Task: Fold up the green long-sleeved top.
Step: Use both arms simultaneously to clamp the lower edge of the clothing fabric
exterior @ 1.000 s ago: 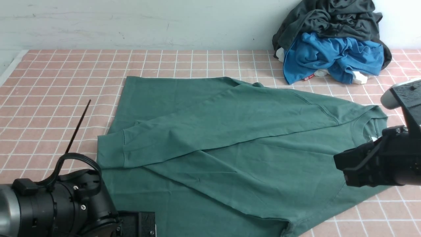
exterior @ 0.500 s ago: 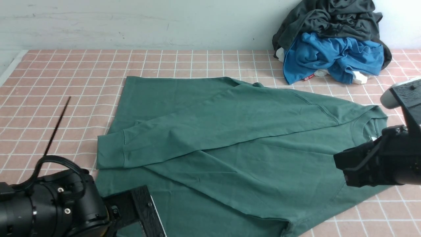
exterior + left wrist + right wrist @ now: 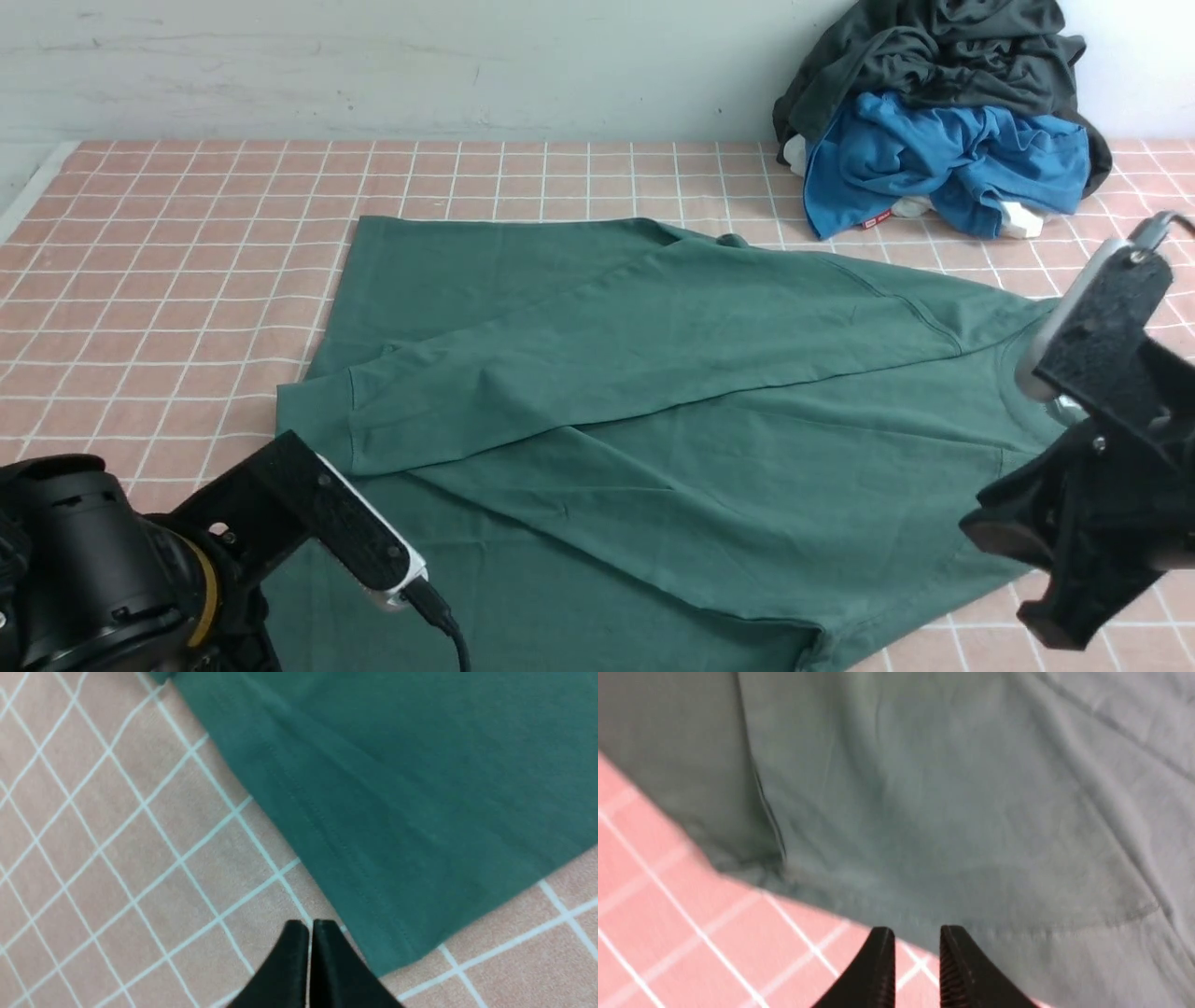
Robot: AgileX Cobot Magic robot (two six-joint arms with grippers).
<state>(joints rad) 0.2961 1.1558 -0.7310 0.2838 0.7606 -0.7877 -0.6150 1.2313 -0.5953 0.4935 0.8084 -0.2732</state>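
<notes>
Near the green long-sleeved top [image 3: 653, 467], spread across the table [image 3: 140, 280], the left gripper [image 3: 310, 924] has its tips pressed together, empty; the right gripper [image 3: 917, 928] stands parted. Folding well likely means pinching the hem evenly. Compared with a second ago, both arms are turned, while the garments beyond the top [image 3: 943, 121] lie unmoved.

The dark green long-sleeved top [image 3: 635, 373] lies spread, lightly creased, one sleeve folded across its body.
</notes>
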